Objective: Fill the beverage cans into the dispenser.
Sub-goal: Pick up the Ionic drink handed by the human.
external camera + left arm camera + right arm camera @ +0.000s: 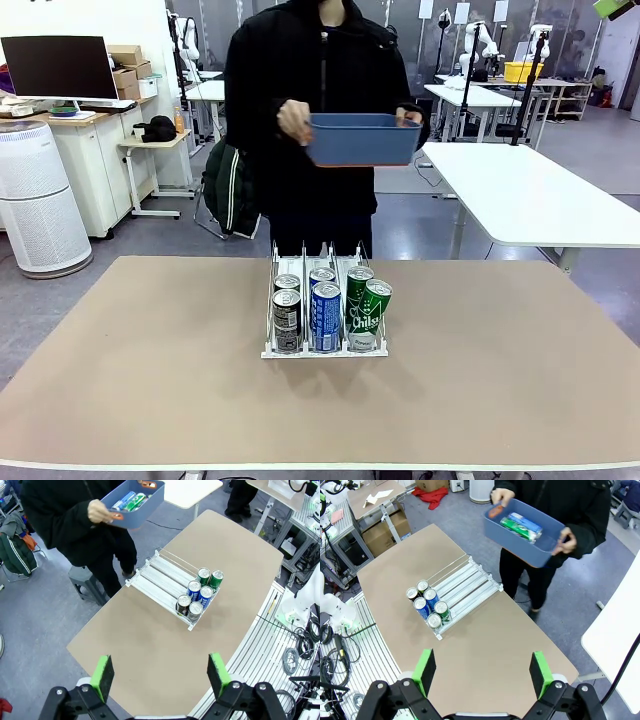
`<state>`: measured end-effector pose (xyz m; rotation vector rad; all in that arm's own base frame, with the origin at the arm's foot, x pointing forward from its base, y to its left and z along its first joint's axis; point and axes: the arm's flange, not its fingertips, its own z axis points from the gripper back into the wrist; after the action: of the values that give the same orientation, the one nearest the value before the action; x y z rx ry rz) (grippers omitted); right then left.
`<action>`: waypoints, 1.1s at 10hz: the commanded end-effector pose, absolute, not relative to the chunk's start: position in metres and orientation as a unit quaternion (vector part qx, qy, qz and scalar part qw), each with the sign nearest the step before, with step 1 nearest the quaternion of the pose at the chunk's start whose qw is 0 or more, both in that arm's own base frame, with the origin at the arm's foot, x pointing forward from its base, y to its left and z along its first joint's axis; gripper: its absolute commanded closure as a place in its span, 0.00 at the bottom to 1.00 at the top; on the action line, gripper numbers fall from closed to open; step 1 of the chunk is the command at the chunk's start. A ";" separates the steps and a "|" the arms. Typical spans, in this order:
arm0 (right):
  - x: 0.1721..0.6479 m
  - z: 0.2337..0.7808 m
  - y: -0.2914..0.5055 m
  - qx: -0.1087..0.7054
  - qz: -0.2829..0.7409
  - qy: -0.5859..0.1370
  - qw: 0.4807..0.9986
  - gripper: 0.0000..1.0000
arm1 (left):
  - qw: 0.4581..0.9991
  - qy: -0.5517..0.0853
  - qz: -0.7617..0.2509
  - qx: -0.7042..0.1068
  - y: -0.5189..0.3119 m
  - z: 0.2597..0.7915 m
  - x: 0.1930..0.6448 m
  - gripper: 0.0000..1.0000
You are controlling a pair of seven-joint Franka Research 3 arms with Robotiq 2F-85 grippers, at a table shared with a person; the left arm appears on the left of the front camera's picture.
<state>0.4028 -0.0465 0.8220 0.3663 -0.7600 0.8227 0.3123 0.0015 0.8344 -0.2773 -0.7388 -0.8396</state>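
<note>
The dispenser (324, 353) stands mid-table, its front end toward me. Several beverage cans fill that end: two dark ones (287, 318) in the left lane, two blue (326, 315) in the middle, two green (366, 305) on the right. Both wrist views look down on it from high above: the dispenser (160, 575) with its cans (200, 592), and the dispenser (465, 580) with its cans (427, 607). My left gripper (161, 676) and right gripper (482, 672) hang open and empty, far above the table.
A person at the far side holds a blue bin (362, 140) in both hands, above the floor beyond the table edge. More cans (520, 526) lie in it. The tan tabletop (150, 370) is bare around the dispenser. A white table (530, 190) stands back right.
</note>
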 end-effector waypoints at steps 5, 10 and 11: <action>0.402 0.821 -0.047 0.174 0.388 -0.359 0.831 0.00 | 0.837 -0.350 -0.399 -0.134 0.001 0.835 0.312 0.00; 0.402 0.821 -0.047 0.174 0.388 -0.359 0.831 0.00 | 0.837 -0.350 -0.399 -0.134 0.001 0.835 0.312 0.00; 0.402 0.821 -0.047 0.174 0.388 -0.359 0.831 0.00 | 0.837 -0.350 -0.399 -0.134 0.001 0.835 0.312 0.00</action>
<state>0.4028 -0.0465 0.8220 0.3663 -0.7600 0.8227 0.3123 0.0015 0.8344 -0.2773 -0.7388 -0.8396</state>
